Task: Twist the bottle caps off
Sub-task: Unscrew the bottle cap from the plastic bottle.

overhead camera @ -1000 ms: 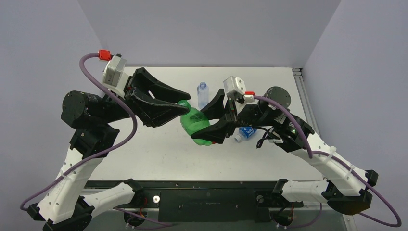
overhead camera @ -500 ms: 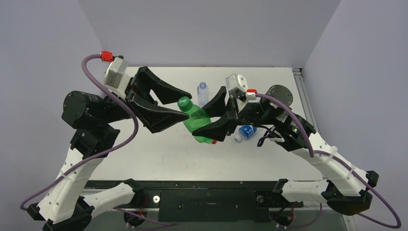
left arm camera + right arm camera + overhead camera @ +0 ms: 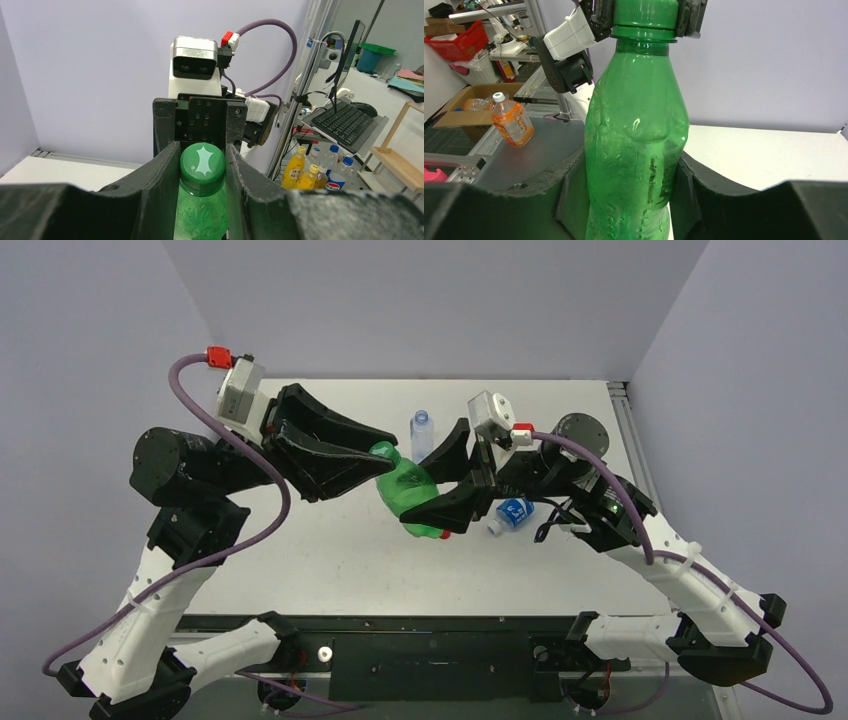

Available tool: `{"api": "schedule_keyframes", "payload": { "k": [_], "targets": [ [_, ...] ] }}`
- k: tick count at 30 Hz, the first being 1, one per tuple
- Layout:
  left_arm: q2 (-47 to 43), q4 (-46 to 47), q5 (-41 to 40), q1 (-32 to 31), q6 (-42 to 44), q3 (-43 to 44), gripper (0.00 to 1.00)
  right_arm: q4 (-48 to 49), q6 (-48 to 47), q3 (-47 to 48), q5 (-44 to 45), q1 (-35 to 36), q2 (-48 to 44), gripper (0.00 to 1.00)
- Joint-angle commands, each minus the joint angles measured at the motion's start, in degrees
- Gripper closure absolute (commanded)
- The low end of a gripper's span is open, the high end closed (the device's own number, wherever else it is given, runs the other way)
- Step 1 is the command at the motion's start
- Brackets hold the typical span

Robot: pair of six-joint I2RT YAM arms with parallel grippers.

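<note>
A green bottle [image 3: 410,495] hangs tilted above the table between the two arms. My right gripper [image 3: 432,510] is shut on its body, and in the right wrist view its fingers [image 3: 684,195] press both sides of the bottle [image 3: 636,130]. My left gripper [image 3: 378,455] is shut on the green cap [image 3: 382,451]. In the left wrist view the cap [image 3: 202,165] sits squeezed between the two pads [image 3: 162,175], with the left gripper [image 3: 201,160] closed round it.
A clear bottle [image 3: 421,437] with a bluish cap stands upright behind the green one. A blue-label bottle [image 3: 513,512] with a white cap [image 3: 494,528] lies under the right arm. A bit of red [image 3: 443,534] peeks out below the right fingers.
Half a second ago my left gripper stood open, around the cap. It has since stayed in place and shut on the cap. The right gripper held the bottle throughout.
</note>
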Motion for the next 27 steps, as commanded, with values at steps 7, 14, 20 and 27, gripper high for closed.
{"api": "schedule_keyframes", "payload": {
  "k": [7, 14, 20, 27],
  "targets": [
    [-0.37, -2.28, -4.82, -0.04, 4.23, 0.05, 1.0, -9.07, -6.35, 4.58, 10.6, -2.88, 0.52, 1.0],
    [-0.1, -5.69, -9.73, 0.67, 6.76, 0.3, 1.0, -16.37, -12.36, 7.13, 24.0, -1.69, -0.58, 1.0],
    [0.55, -6.37, -13.37, 1.07, 5.91, 0.88, 1.0, -20.88, -18.67, 7.85, 40.37, 5.33, 0.82, 1.0],
    [0.96, -6.9, -15.97, 1.31, 4.32, 2.31, 1.0, -14.22, -23.61, 4.57, 66.81, 13.99, 3.53, 1.0]
  ]
}}
